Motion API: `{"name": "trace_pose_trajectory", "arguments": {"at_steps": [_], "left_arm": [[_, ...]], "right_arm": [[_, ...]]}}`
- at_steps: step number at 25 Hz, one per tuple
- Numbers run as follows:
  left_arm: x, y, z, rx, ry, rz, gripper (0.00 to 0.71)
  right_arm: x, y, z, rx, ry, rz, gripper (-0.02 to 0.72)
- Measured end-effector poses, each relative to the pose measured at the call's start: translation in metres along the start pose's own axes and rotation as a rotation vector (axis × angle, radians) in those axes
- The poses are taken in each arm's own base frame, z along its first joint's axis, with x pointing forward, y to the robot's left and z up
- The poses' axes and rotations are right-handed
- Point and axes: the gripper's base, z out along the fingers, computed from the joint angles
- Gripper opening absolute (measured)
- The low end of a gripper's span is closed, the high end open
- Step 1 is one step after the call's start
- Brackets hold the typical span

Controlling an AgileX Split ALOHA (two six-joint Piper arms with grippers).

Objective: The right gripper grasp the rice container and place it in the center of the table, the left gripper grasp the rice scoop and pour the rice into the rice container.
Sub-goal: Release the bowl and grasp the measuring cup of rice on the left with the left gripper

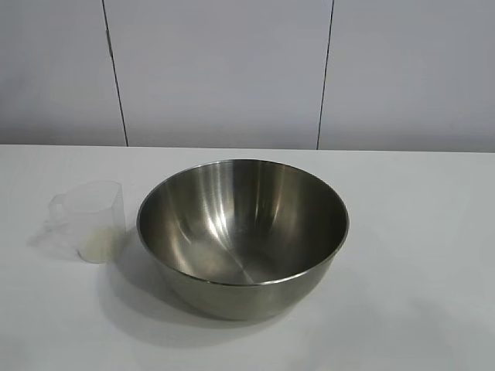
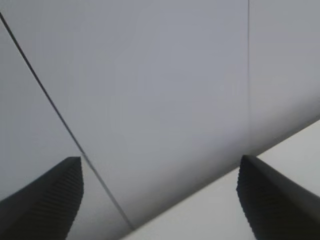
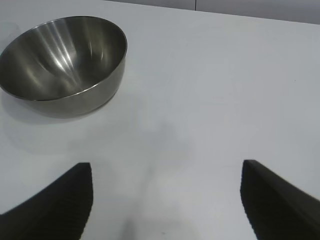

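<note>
The rice container (image 1: 243, 232), a large shiny steel bowl, stands near the middle of the white table (image 1: 418, 255); it looks empty. It also shows in the right wrist view (image 3: 64, 62). The rice scoop (image 1: 87, 219), a small clear plastic cup, stands upright just left of the bowl with a little whitish rice (image 1: 93, 246) at its bottom. Neither arm shows in the exterior view. My right gripper (image 3: 166, 172) is open and empty above bare table, well away from the bowl. My left gripper (image 2: 160, 167) is open and empty, facing the wall and the table's edge.
A pale panelled wall (image 1: 232, 69) with dark vertical seams stands behind the table's far edge. Bare tabletop lies to the right of the bowl and in front of it.
</note>
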Motion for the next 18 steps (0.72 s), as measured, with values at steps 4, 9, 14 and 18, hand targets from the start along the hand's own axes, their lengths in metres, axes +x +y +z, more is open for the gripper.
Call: {"name": "trace_pose_trajectory", "arguments": {"at_steps": [4,9,14,18], "left_arm": [[-0.004,-0.003,-0.003,-0.048,0.019,0.091,0.575],[0.012,-0.007,0.003,-0.104,0.009,-0.187,0.573],[0.047,-0.033,0.012,-0.068,-0.031,-0.351,0.570],[0.089,-0.068,0.012,0.000,-0.092,-0.354,0.570]], "right_arm": [[0.000,0.000,0.000,0.000,0.000,0.000,0.557],[0.000,0.000,0.000,0.000,0.000,0.000,0.557],[0.000,0.000,0.000,0.000,0.000,0.000,0.557],[0.000,0.000,0.000,0.000,0.000,0.000,0.557]]}}
